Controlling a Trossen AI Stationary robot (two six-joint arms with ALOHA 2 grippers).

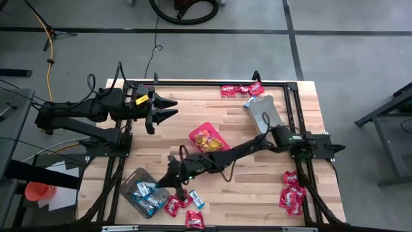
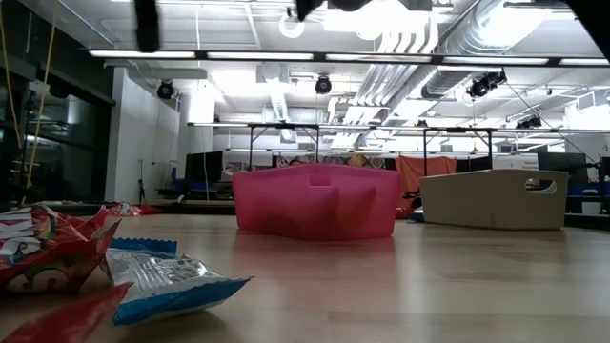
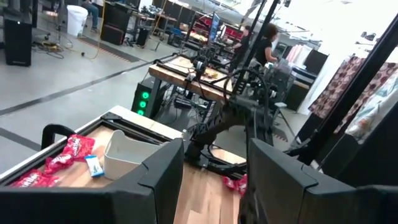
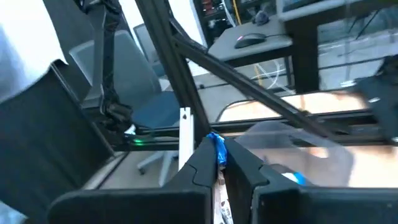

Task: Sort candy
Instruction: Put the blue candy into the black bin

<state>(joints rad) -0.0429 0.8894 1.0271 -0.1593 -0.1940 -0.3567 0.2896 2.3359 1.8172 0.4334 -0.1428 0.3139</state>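
Note:
My right gripper (image 1: 159, 186) reaches across to the table's near left corner. It hovers at the rim of the clear tub (image 1: 143, 192), which holds several blue-and-white packets (image 1: 145, 196), and it is shut on a blue-and-white candy packet (image 4: 215, 148). My left gripper (image 1: 168, 109) waits open near the far left, above the table, holding nothing. The red bin (image 1: 208, 137) at the centre holds yellow packets. Red packets (image 1: 174, 205) and a blue-and-white one (image 1: 196, 200) lie flat on the table beside the clear tub. My right gripper pinches the blue-and-white packet between its two fingers. Only the packet's blue end (image 4: 216, 140) shows beyond the fingertips (image 4: 200, 163); the fingers hide much of the rest. The packet is lifted clear of the table, over the clear tub (image 4: 298, 144).
A grey tub (image 1: 264, 111) stands at the far right. Red packets lie along the far edge (image 1: 241, 89), in a pile at the near right (image 1: 293, 196) and at the near edge (image 1: 195, 219). Bare wood shows between the red bin and the left arm.

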